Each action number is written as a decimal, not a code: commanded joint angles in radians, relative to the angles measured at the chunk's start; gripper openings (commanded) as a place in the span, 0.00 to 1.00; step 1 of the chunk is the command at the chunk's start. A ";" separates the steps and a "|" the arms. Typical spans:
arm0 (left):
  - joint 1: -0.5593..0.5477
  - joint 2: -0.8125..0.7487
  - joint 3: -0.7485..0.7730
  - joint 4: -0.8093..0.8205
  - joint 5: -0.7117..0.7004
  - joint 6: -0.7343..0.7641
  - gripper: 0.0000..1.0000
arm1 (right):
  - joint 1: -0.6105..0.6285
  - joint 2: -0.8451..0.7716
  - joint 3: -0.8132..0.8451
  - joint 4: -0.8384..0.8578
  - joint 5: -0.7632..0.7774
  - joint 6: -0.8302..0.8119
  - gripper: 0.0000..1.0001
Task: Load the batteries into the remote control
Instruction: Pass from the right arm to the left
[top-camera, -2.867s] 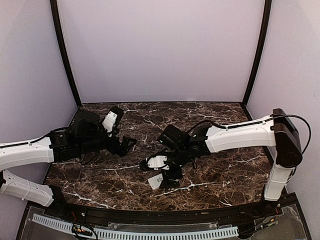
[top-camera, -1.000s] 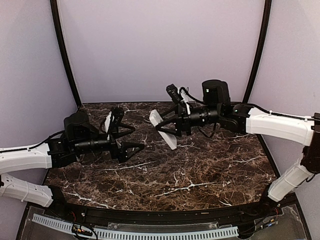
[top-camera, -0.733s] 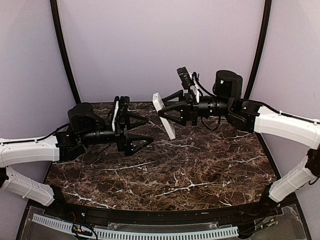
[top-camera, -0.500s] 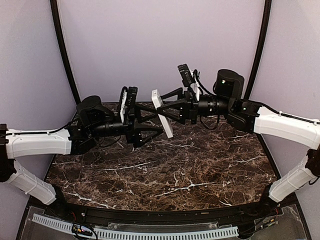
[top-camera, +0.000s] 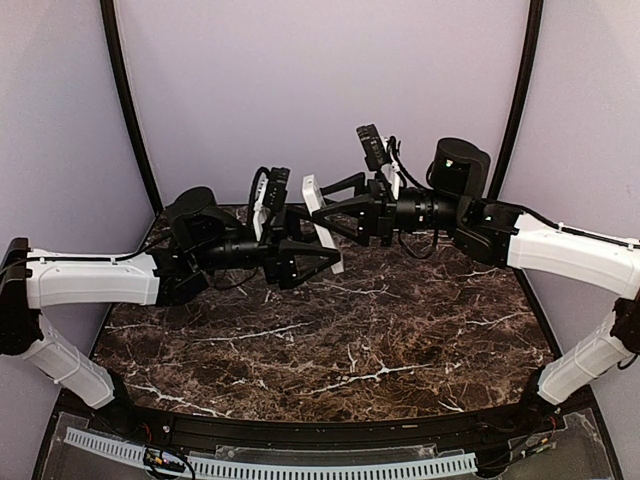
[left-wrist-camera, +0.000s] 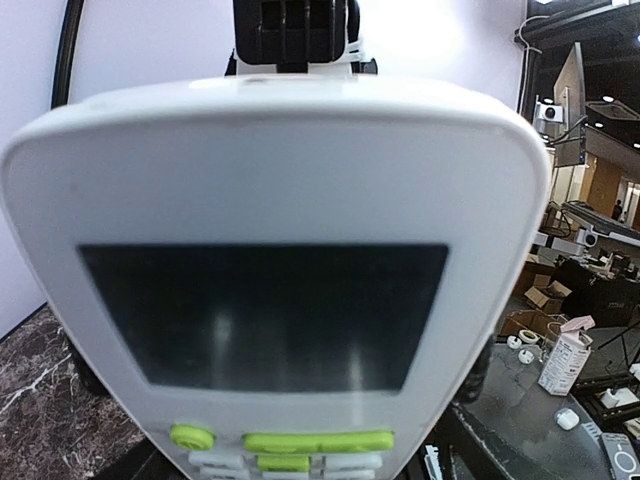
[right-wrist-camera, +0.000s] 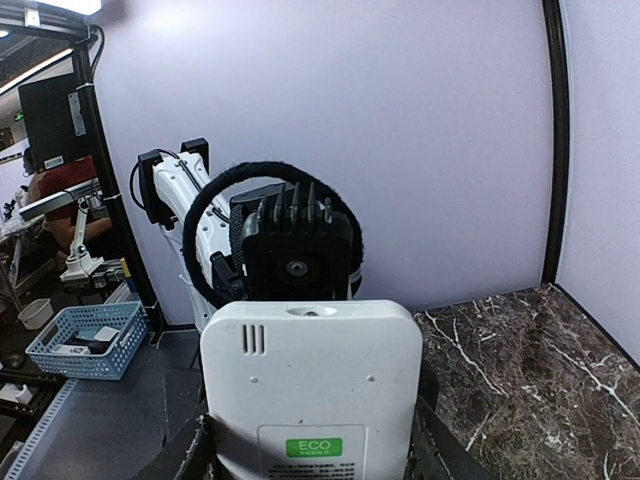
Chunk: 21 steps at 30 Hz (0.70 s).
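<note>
The remote control (top-camera: 322, 222) hangs in the air above the front half of the table, with my right gripper (top-camera: 332, 212) shut on its two long sides. In the right wrist view its white back (right-wrist-camera: 310, 380) with a green ECO label faces me. My left gripper (top-camera: 315, 240) has come in from the left and straddles the remote's free end, jaws wide and apart from its sides. The left wrist view is filled by the remote's face (left-wrist-camera: 280, 250), with its dark display and green buttons. The batteries are out of view.
Below both arms lies the dark marble table (top-camera: 350, 350). Purple walls with black corner posts (top-camera: 130, 110) close it in at the back and sides. A blue basket (right-wrist-camera: 85, 340) stands beyond the cell.
My right arm lifted the remote off the table and turned it toward the left. The left arm rose and moved right until its jaws surrounded the remote, then narrowed slightly.
</note>
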 joint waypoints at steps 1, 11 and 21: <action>-0.004 0.000 0.021 0.047 0.026 -0.014 0.77 | 0.007 -0.020 -0.005 0.048 0.011 0.004 0.24; -0.004 -0.009 0.008 0.052 0.004 -0.025 0.42 | 0.008 -0.018 -0.011 0.044 0.007 0.006 0.24; -0.003 -0.047 -0.010 -0.096 -0.094 0.014 0.12 | 0.006 -0.059 0.000 -0.063 0.079 -0.039 0.98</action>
